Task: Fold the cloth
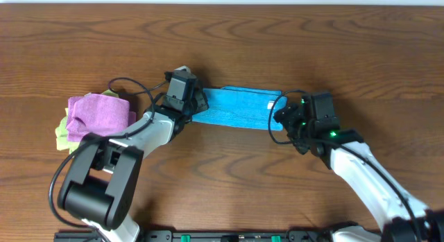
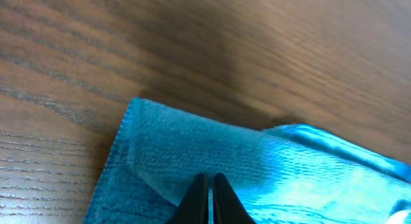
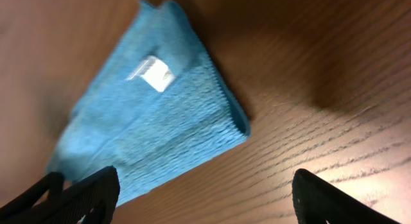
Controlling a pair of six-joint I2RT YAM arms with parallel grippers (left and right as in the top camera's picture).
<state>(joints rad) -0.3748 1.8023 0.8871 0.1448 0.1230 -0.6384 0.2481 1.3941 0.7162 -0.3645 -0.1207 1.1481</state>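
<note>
The blue cloth [image 1: 236, 107] lies on the wooden table as a long folded strip between my two grippers. It has a white tag [image 3: 156, 73] near its right end. My left gripper [image 1: 197, 103] sits at the strip's left end. In the left wrist view its fingers [image 2: 209, 201] are shut, pinching a layer of the cloth [image 2: 192, 147]. My right gripper [image 1: 286, 121] is open at the strip's right end. In the right wrist view its fingers [image 3: 205, 205] straddle bare table just off the cloth's corner [image 3: 160, 121].
A purple cloth [image 1: 101, 111] lies bunched on a yellow-green cloth [image 1: 62, 134] at the left, close to my left arm. A black cable [image 1: 132, 86] loops beside that pile.
</note>
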